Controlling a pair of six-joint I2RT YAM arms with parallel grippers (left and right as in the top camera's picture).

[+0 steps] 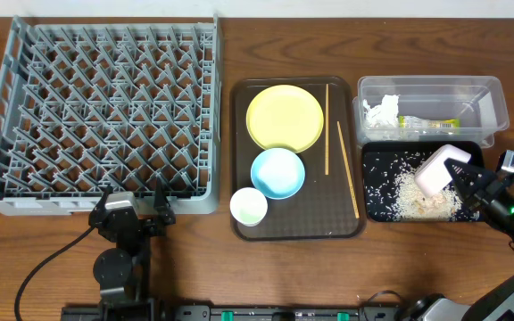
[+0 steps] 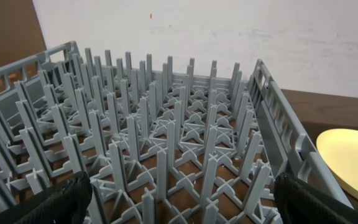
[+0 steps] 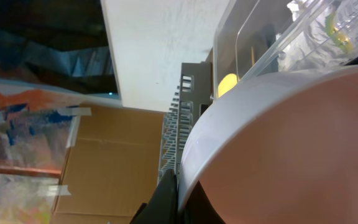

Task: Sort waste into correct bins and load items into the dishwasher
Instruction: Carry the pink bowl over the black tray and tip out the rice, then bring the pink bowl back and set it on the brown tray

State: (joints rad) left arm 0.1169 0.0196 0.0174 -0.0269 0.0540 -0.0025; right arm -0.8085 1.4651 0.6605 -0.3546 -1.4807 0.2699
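Note:
My right gripper [image 1: 460,175] is shut on the rim of the white bowl [image 1: 438,169] and holds it tilted over the black tray [image 1: 370,183], where loose rice [image 1: 410,191] lies. In the right wrist view the bowl [image 3: 278,137] fills the lower right of the frame, with my finger [image 3: 169,193] on its rim. The clear container [image 1: 498,107] behind holds crumpled tissue [image 1: 384,112] and the green-and-yellow wrapper [image 1: 431,123]. The yellow plate [image 1: 284,117], blue bowl [image 1: 277,172], white cup [image 1: 248,206] and two chopsticks [image 1: 327,129] sit on the brown tray [image 1: 346,229]. My left gripper [image 1: 132,209] is open and empty at the front edge of the grey dish rack [image 1: 105,107].
In the left wrist view the rack's upright pegs [image 2: 179,143] lie straight ahead between my open fingers [image 2: 182,199], with the yellow plate's edge [image 2: 350,158] at the right. The clear container's wall [image 3: 260,37] stands close above the held bowl. A black cable [image 1: 47,267] runs at the front left.

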